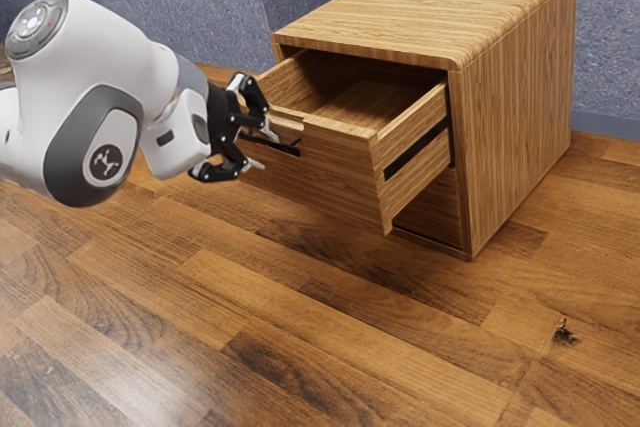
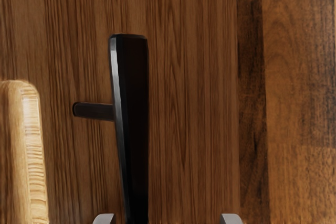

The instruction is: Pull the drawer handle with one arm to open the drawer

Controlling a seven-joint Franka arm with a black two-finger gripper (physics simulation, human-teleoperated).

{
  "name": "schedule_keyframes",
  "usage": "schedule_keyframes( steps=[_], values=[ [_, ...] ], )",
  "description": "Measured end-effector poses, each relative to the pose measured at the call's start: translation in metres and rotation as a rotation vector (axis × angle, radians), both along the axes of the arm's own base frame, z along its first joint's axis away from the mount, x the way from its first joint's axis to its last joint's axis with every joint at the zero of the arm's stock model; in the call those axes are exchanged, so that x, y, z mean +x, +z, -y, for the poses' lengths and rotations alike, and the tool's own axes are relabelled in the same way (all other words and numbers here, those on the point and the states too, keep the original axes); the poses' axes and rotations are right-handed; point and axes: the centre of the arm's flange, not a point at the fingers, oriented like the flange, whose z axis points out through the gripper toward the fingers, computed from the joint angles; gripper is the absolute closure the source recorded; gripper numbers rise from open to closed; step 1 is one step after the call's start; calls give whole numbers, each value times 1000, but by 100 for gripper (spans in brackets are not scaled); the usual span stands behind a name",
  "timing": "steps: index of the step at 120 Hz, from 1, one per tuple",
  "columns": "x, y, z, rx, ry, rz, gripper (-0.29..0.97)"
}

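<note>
In the exterior view, the drawer (image 1: 330, 175) is standing partly out of the cabinet (image 1: 510, 107) in the upper middle of the frame. The gripper (image 1: 255, 142) is hovering at the drawer's front, toward the exterior view's left, with its fingers spread wide either side of the dark handle (image 1: 285, 147). The handle is looking stiff and narrow, so a mid-bar grip seems best.

The wrist view is adding the handle's post (image 2: 93, 111), and the bar is sitting nearer one fingertip (image 2: 105, 220).

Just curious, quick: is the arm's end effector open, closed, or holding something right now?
End effector: open, with the drawer handle between its fingers but not clamped.
</note>
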Motion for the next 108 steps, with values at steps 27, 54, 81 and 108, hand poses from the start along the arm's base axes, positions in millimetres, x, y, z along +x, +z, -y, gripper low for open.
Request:
schedule_keyframes(
  steps=[27,54,81,108],
  values=[
    [-2,4,1,2,-1,8,48],
    [-10,19,3,7,-2,36,48],
    [-106,152,140,132,-185,320,43],
    [-61,83,275,-67,-130,-58,16]
  ],
)
